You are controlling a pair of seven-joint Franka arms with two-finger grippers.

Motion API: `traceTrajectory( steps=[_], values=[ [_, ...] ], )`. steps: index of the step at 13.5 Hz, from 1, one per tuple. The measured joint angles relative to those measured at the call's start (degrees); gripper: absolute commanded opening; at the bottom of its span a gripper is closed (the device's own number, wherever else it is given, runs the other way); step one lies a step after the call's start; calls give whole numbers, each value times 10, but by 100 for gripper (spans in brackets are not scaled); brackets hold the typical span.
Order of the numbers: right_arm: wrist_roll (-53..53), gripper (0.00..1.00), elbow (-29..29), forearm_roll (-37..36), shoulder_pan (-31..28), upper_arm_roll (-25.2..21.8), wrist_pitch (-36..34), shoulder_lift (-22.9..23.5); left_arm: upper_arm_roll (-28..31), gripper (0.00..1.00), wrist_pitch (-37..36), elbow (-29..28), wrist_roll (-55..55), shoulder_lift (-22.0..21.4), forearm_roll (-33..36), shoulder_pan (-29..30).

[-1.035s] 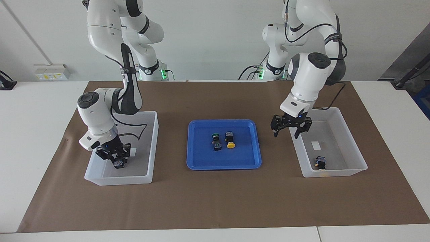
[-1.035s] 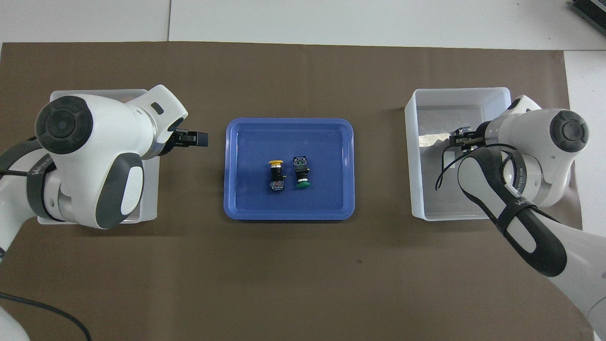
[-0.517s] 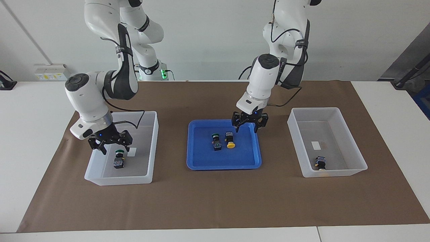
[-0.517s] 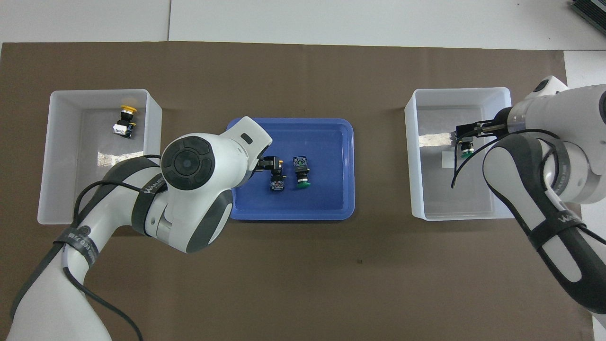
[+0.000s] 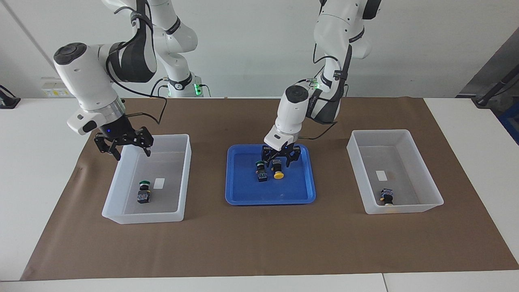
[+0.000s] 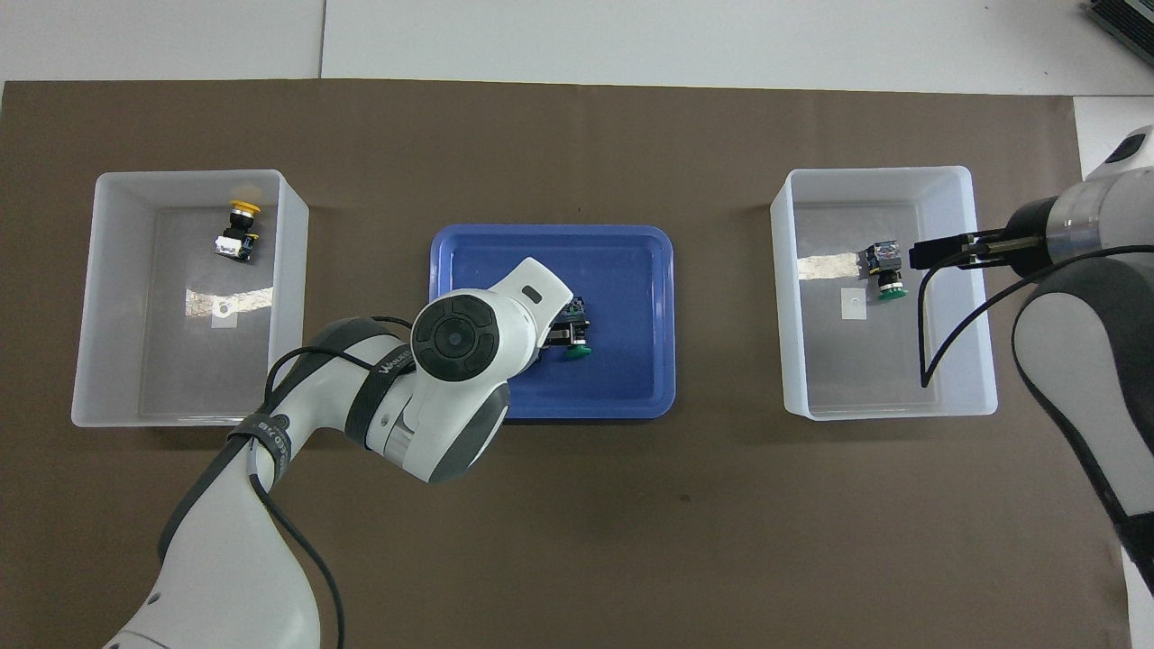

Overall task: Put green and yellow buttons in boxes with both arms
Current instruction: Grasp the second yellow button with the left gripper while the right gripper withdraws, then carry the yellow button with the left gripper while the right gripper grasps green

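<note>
My left gripper (image 5: pixel 279 161) is down in the blue tray (image 5: pixel 243 190), open, its fingers on either side of the black body of a yellow button (image 5: pixel 278 173). A green button (image 5: pixel 260 170) lies beside that one in the tray. In the overhead view my left wrist hides the yellow button and part of the green button (image 6: pixel 577 344). My right gripper (image 5: pixel 129 153) hangs open and empty over the box (image 5: pixel 184 174) at the right arm's end, where a green button (image 5: pixel 143 192) lies. The other box (image 5: pixel 428 172) holds a yellow button (image 5: pixel 387 197).
The brown mat (image 5: pixel 259 247) covers the table under both boxes and the tray. Each box has a small white label (image 5: pixel 159 183) on its floor. White table shows around the mat.
My right gripper let go of the green button in its box and rose. My left arm swung from its box to the tray and came down around the yellow button there.
</note>
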Motion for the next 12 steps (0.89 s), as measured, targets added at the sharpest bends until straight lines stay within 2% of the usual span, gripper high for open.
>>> traceTrajectory(
  steps=[1,2,5,9,12],
  values=[
    [24,100,10,0,10,0,-19,-4,0,53,1,-2,0,0,0,0],
    [53,100,17,-1,24,1,-29,-6,0,42,6,-6,0,0,0,-1],
    [122,100,20,-3,79,2,-31,-4,0,0,27,-21,-4,0,0,-2],
    [188,100,18,-3,142,6,-15,16,6,0,32,-20,-6,-9,0,-1],
    [258,100,15,-3,202,8,55,65,16,0,13,-17,-3,-59,0,24]
  ],
)
